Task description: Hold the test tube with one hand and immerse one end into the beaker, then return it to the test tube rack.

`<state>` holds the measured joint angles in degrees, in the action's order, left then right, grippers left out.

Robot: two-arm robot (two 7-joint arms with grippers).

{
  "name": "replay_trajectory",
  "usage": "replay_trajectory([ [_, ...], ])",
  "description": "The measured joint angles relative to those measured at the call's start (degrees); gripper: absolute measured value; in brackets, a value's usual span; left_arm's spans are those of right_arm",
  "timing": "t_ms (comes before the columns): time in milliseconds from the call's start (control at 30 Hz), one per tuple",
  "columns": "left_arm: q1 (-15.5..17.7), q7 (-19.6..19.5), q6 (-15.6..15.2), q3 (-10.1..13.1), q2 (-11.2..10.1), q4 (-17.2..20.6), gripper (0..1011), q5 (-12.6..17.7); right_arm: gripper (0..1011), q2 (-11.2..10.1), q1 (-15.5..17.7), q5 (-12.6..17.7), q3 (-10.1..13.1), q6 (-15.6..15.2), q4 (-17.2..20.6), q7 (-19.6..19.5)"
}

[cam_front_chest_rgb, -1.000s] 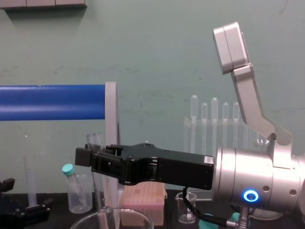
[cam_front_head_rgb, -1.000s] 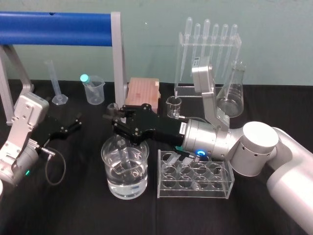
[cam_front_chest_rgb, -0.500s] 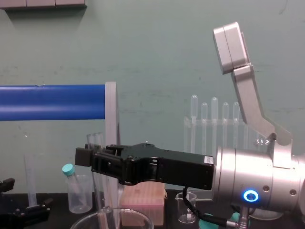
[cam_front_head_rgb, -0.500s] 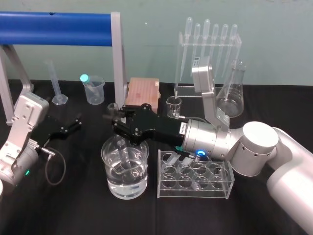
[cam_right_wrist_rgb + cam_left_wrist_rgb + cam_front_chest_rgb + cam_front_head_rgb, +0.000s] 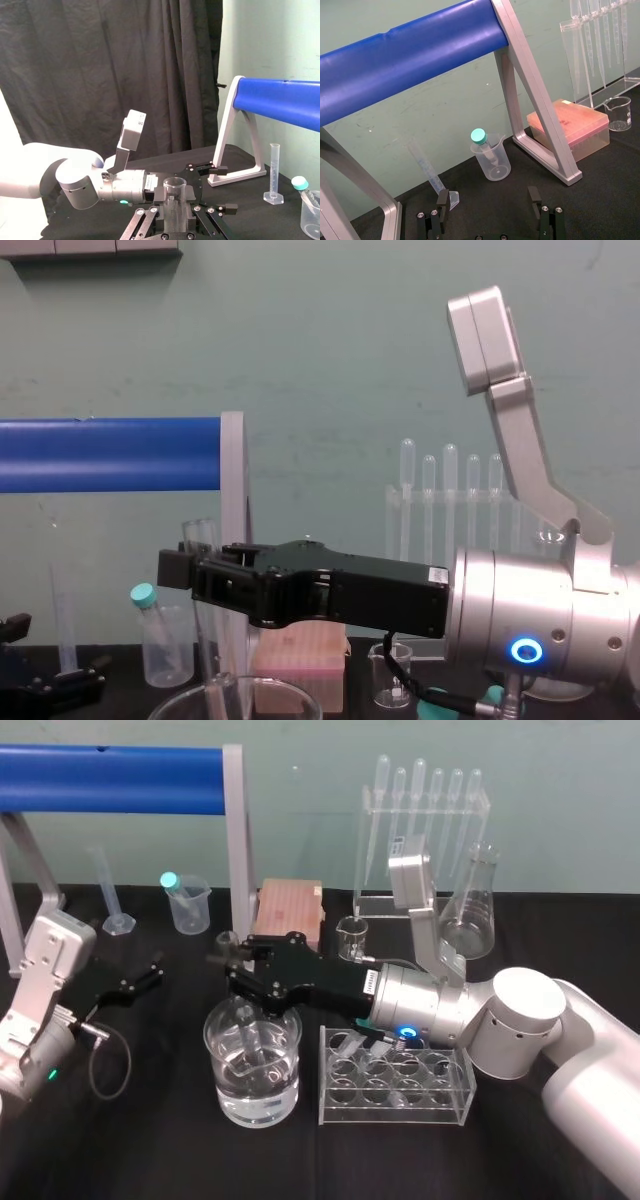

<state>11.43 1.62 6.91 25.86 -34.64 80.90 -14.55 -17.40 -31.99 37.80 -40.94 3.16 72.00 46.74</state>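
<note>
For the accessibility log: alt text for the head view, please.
The right gripper holds a slim clear glass test tube upright, its lower end inside a wide clear glass beaker of liquid. A clear plastic test tube rack stands beside it; the open left gripper is parked at left.

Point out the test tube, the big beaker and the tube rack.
test tube (image 5: 174, 196): right wrist view, glass wall just below its open mouth.
beaker (image 5: 255, 1105): head view, lower front wall.
rack (image 5: 400, 1112): head view, clear front wall.
</note>
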Motion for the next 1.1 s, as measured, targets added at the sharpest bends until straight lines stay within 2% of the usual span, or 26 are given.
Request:
replay_trajectory([
  [1100,0.00,0.00,0.00,0.00,0.00,0.00,1000,0.00,228,0.00,0.00,0.00,0.00,0.00,0.00,0.00],
])
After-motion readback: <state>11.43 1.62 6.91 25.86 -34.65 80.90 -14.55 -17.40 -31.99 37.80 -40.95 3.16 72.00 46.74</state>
